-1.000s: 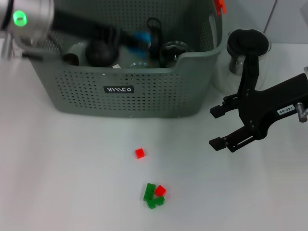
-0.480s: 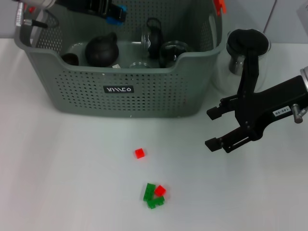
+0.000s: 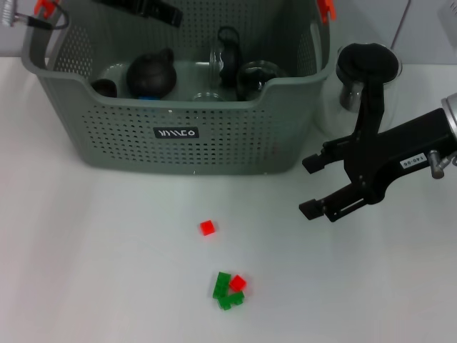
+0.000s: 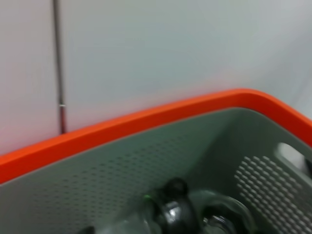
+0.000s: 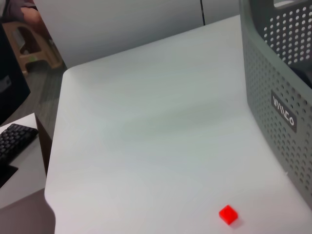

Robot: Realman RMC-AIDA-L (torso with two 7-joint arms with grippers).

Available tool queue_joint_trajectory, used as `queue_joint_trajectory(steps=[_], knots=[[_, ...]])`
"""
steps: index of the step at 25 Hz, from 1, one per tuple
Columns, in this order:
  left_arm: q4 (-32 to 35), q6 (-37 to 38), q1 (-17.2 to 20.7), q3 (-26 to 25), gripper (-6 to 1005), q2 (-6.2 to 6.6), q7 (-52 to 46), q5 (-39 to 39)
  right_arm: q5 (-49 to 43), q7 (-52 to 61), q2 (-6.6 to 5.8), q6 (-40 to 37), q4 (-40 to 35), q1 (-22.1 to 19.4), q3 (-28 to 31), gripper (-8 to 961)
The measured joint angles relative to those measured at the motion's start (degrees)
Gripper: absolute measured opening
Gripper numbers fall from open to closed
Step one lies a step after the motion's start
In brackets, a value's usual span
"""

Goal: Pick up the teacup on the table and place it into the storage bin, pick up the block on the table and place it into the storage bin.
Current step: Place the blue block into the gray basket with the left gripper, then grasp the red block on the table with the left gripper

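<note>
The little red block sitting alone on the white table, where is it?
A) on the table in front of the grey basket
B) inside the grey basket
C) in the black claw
A, the little red block lies on the bare white table, in front of the grey perforated basket and apart from the right claw.

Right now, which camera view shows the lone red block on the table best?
The head view: the lone red block sits unobstructed on the table, between the storage bin and the block cluster. The right wrist view catches it near an edge. The left wrist view shows only the bin and the wall behind it.
</note>
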Motion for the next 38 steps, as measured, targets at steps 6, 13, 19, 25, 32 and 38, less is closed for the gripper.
queue_joint_trajectory(steps=[6,13,19,25,32,38], knots=[[-18.41,17.84,5.45,0.25,887,-2.84,5.67,-4.54,0.74,0.07,0.27,-0.36,0.10,0.18,0.93,946],[-27.98,29.39,12.80,2.38,947,-6.94,13.10,-9.43,0.45,0.56,0.54,-1.38,1.01,0.02,-0.92,946],[-22.83,28.31,16.81,5.99,945,-8.82,19.93,-8.78,0.36,0.73,0.41,-1.54,1.30,-0.49,-1.24,947],[-13.92,21.44,16.76,13.04,943,-8.77,24.08,-6.35,0.29,0.79,-0.42,-1.65,1.41,-0.83,-1.16,947],[-12.18,13.74,16.35,24.85,940,-8.95,25.36,-0.06,0.24,0.79,-0.74,-1.57,1.41,-1.05,-0.77,947],[-9.93,6.78,15.51,33.59,938,-9.15,23.71,5.41,0.37,0.79,-0.62,-1.44,1.50,-1.42,-0.41,946]])
